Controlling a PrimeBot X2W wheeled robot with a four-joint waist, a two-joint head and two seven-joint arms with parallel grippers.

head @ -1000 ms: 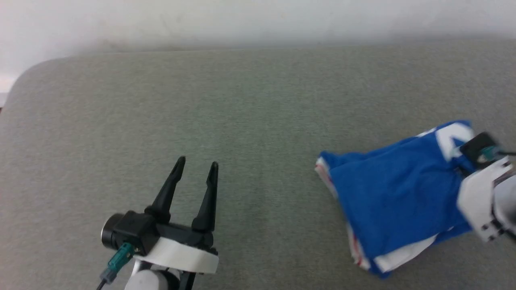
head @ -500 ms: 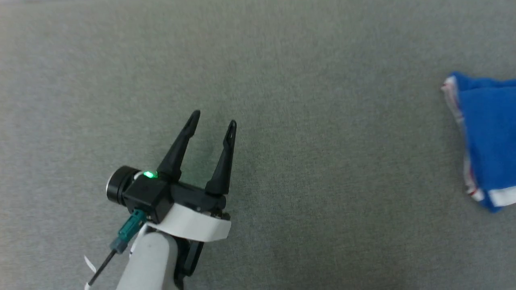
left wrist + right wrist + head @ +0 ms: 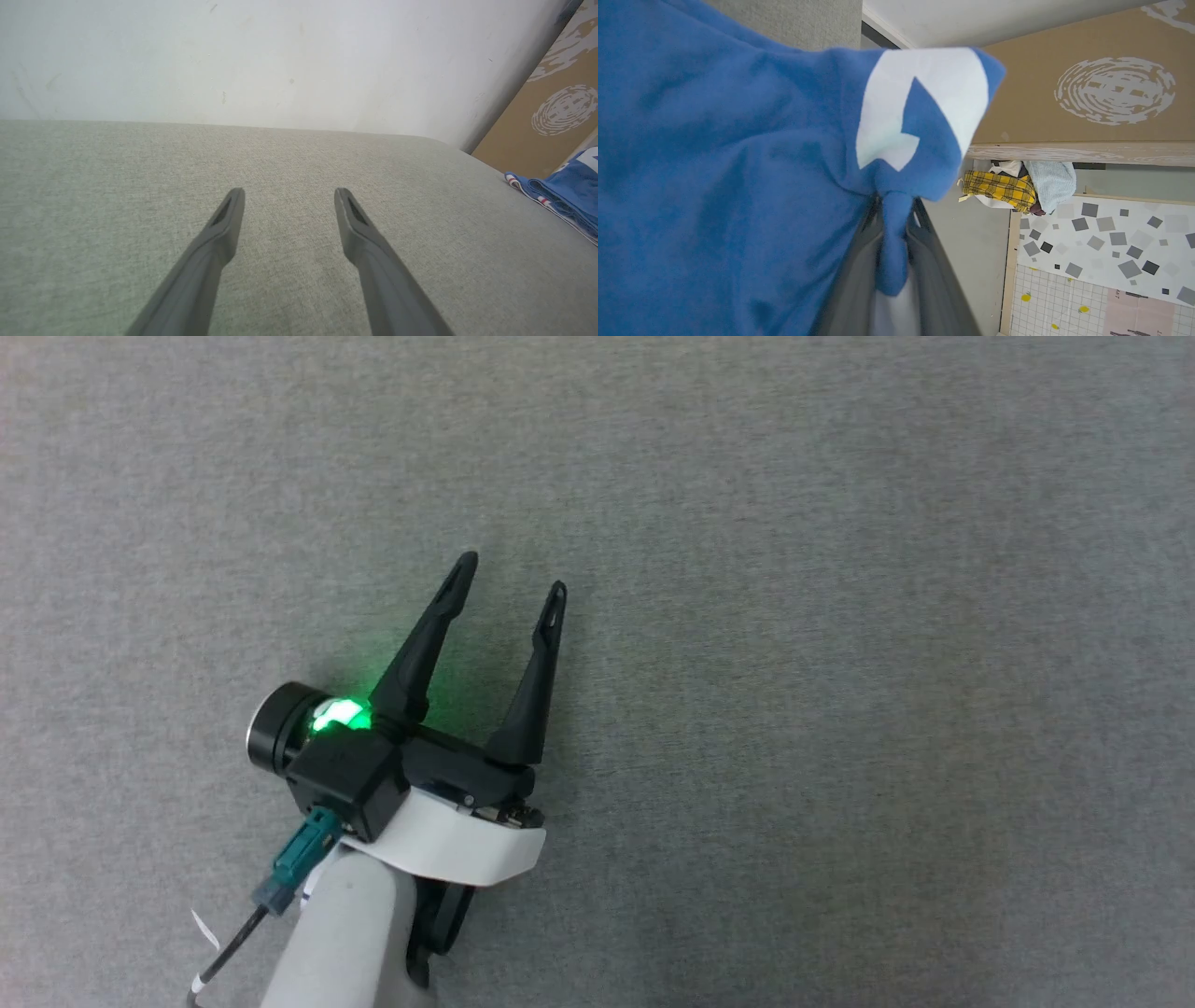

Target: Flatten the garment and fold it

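The garment (image 3: pixel 714 177) is royal blue with a white printed patch and bunches up close in the right wrist view. My right gripper (image 3: pixel 892 219) is shut on a pinched fold of it, blue cloth squeezed between the two dark fingers. From the left wrist view the garment (image 3: pixel 567 191) lies at the far right edge of the grey cushion, showing red-and-white stripe trim. My left gripper (image 3: pixel 512 579) hovers open over the bare grey surface (image 3: pixel 840 616), nothing between its fingers (image 3: pixel 224 224), well away from the garment.
A white wall (image 3: pixel 233 60) rises behind the cushion. A brown cardboard panel (image 3: pixel 1087 84) stands to the right. On the floor beyond lie a yellow plaid cloth (image 3: pixel 999 186), a pale blue cloth (image 3: pixel 1052 179) and a patterned mat (image 3: pixel 1106 252).
The head camera has swung left and down, so the garment and right gripper have slid out of its view. The left gripper stays open over the cushion.
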